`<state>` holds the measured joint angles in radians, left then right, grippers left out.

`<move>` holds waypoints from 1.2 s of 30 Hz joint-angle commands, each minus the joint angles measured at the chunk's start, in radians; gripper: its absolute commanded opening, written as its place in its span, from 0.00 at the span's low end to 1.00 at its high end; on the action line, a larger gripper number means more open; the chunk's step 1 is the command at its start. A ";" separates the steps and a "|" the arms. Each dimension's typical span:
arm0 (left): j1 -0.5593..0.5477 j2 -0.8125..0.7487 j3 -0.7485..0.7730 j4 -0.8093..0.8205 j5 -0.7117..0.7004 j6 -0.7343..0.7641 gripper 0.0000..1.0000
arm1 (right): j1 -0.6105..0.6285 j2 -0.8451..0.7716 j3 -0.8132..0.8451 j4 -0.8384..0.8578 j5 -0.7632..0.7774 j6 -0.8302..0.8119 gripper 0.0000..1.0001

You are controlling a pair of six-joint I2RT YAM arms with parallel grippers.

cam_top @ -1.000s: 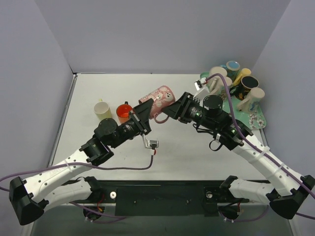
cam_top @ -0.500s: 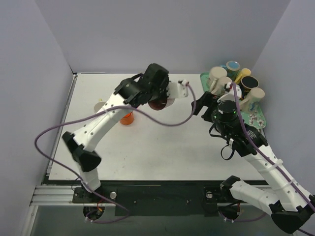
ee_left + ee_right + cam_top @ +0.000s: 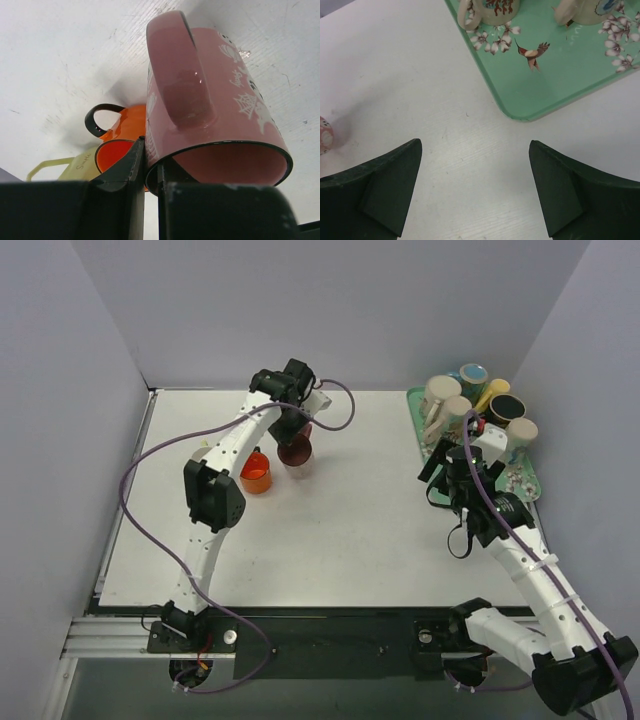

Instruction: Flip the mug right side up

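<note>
White table (image 3: 350,530), grey-lilac walls on three sides. Landmark: orange mug (image 3: 256,474).

- Pink mug (image 3: 297,451): just right of the orange mug, mouth up, dark inside showing in the top view. Handle faces the left wrist camera.
- Left gripper (image 3: 151,175): above the pink mug, fingers narrowed onto its rim, one inside the wall and one outside.
- Cannot tell whether the base is on the table or just off it.
- Yellow mug (image 3: 80,165): just beyond the orange mug, on its far side from the pink one.
- Right gripper (image 3: 475,145): well right of the orange mug, by the green tray (image 3: 560,75); fingers wide, holding nothing.

Progress: the turn itself looks done. Left, by my reading: settle the base, release the rim, lift clear without tipping it.
</note>
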<state>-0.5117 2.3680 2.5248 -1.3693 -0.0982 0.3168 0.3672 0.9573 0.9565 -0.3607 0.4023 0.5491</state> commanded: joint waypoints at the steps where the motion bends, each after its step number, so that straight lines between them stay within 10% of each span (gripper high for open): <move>1: 0.042 -0.018 0.046 0.024 0.086 -0.074 0.00 | -0.016 0.029 -0.015 -0.021 0.036 -0.020 0.82; 16: 0.056 0.019 -0.124 -0.030 0.196 -0.081 0.01 | -0.281 0.217 -0.015 0.153 0.119 0.027 0.78; 22: 0.068 -0.009 -0.065 -0.021 0.170 -0.050 0.48 | -0.405 0.352 -0.020 0.351 0.188 0.109 0.76; 36: 0.088 -0.297 -0.158 0.064 0.273 -0.001 0.65 | -0.498 0.764 0.281 0.263 0.111 0.109 0.70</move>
<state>-0.4423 2.2486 2.4290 -1.3579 0.0971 0.2916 -0.1188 1.6764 1.1477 -0.0662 0.5121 0.6392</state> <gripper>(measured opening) 0.651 0.696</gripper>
